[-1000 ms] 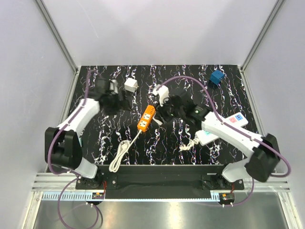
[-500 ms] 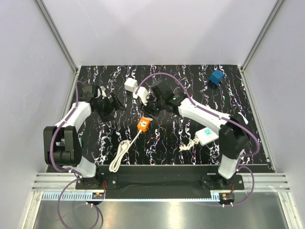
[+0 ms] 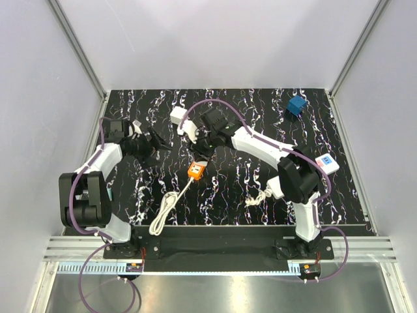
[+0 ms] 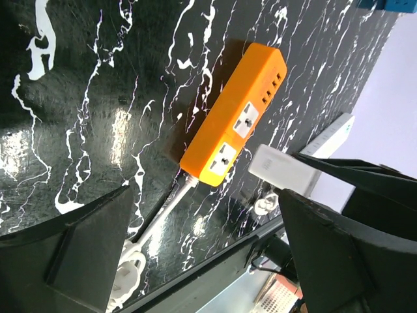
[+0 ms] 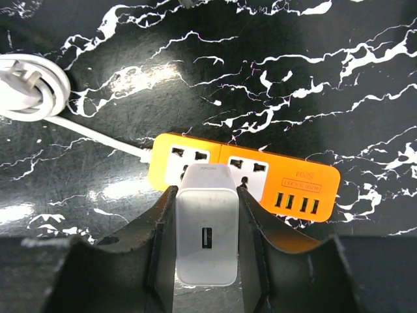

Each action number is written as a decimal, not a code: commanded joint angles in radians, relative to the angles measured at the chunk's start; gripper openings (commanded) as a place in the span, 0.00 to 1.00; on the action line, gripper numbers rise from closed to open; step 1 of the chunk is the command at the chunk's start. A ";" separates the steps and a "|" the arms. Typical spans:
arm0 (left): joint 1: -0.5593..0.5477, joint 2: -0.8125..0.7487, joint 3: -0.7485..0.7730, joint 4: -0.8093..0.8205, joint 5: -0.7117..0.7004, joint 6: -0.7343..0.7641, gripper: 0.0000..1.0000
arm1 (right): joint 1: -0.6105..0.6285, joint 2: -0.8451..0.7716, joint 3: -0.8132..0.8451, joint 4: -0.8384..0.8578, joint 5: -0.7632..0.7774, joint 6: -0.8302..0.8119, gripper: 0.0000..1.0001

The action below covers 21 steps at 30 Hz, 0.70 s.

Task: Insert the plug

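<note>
The blue plug (image 3: 297, 105) sits at the far right back of the black marble table, away from both grippers; a blue sliver of it shows in the left wrist view (image 4: 391, 4). My right gripper (image 3: 195, 134) is shut on a white USB cube adapter (image 5: 207, 241) and holds it just above the orange power strip (image 5: 287, 182), over its left socket. The strip also shows in the top view (image 3: 196, 170) and the left wrist view (image 4: 234, 124). My left gripper (image 3: 155, 141) is open and empty, left of the strip.
A second white cube adapter (image 3: 177, 116) lies behind the right gripper. The orange strip's white cable coils toward the near edge (image 3: 163, 218). A white power strip (image 3: 328, 163) lies at the right, partly under the right arm.
My right arm has swung left and down with the white adapter in its jaws. My left gripper has drawn slightly left. The blue plug has not moved.
</note>
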 commanded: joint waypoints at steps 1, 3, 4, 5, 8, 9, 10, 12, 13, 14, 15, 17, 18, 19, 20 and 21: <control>0.016 -0.038 -0.004 0.053 0.049 -0.021 0.99 | -0.006 0.015 0.067 0.003 -0.029 -0.028 0.00; 0.022 -0.038 -0.007 0.053 0.049 -0.021 0.99 | -0.014 0.035 0.076 0.003 -0.029 -0.026 0.00; 0.025 -0.039 -0.007 0.053 0.049 -0.021 0.99 | -0.015 0.040 0.078 0.005 -0.029 -0.026 0.00; 0.025 -0.042 -0.008 0.053 0.048 -0.021 0.99 | -0.017 0.052 0.081 0.005 -0.029 -0.026 0.00; 0.027 -0.047 -0.008 0.055 0.045 -0.019 0.99 | -0.018 0.064 0.084 0.008 -0.026 -0.026 0.00; 0.030 -0.052 -0.007 0.055 0.040 -0.018 0.99 | -0.023 0.065 0.085 0.009 -0.023 -0.028 0.00; 0.029 -0.053 -0.007 0.053 0.037 -0.018 0.99 | -0.025 0.066 0.085 0.015 -0.021 -0.029 0.00; 0.030 -0.058 -0.007 0.055 0.034 -0.016 0.99 | -0.029 0.068 0.085 0.017 -0.015 -0.031 0.00; 0.030 -0.058 -0.007 0.055 0.034 -0.015 0.99 | -0.034 0.068 0.085 0.022 -0.015 -0.031 0.00; 0.030 -0.061 -0.007 0.055 0.035 -0.015 0.99 | -0.034 0.066 0.088 0.026 -0.014 -0.031 0.00; 0.030 -0.061 -0.007 0.055 0.034 -0.013 0.99 | -0.035 0.066 0.090 0.028 -0.014 -0.031 0.00; 0.030 -0.064 -0.007 0.053 0.034 -0.013 0.99 | -0.037 0.063 0.097 0.029 -0.010 -0.034 0.00; 0.030 -0.065 -0.007 0.055 0.032 -0.012 0.99 | -0.037 0.061 0.099 0.029 -0.010 -0.033 0.00; 0.030 -0.067 -0.007 0.055 0.029 -0.012 0.99 | -0.038 0.057 0.102 0.029 -0.010 -0.036 0.00; 0.032 -0.070 -0.007 0.053 0.029 -0.010 0.99 | -0.038 0.057 0.107 0.031 -0.013 -0.034 0.00; 0.032 -0.070 -0.007 0.055 0.029 -0.010 0.99 | -0.038 0.058 0.108 0.029 -0.015 -0.034 0.00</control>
